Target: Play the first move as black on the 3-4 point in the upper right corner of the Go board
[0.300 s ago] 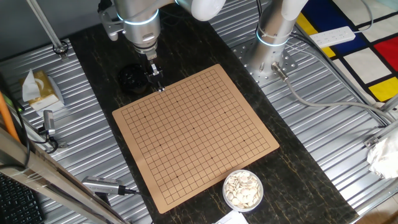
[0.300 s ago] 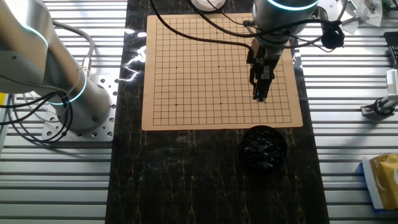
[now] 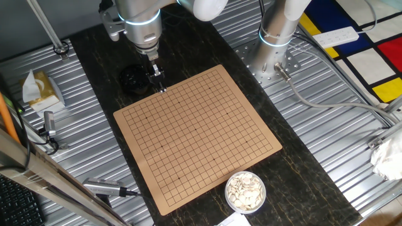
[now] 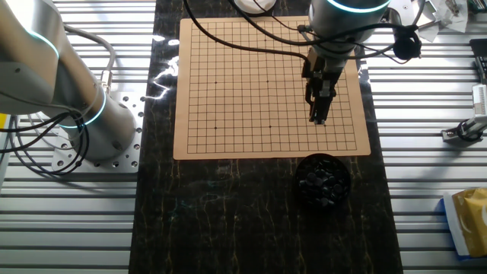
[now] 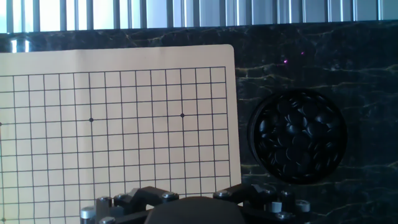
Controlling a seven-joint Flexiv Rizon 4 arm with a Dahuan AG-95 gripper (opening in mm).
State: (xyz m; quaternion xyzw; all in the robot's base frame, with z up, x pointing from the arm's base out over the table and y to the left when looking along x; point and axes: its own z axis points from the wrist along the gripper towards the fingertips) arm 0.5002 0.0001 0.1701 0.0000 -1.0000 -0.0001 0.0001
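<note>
While the arm points straight down, its pincer (image 4: 319,119) hangs over the Go board (image 4: 228,46), grip indiscernible.

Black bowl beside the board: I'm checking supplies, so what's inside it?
The black bowl holds a heap of glossy black stones. Its bottom is covered by them, so I can't tell how deep the pile goes.

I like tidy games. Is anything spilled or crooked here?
Nothing stands out. The Go board lies flat with no stones on it, the black stones sit inside their bowl, and the white stones stay in theirs.
</note>
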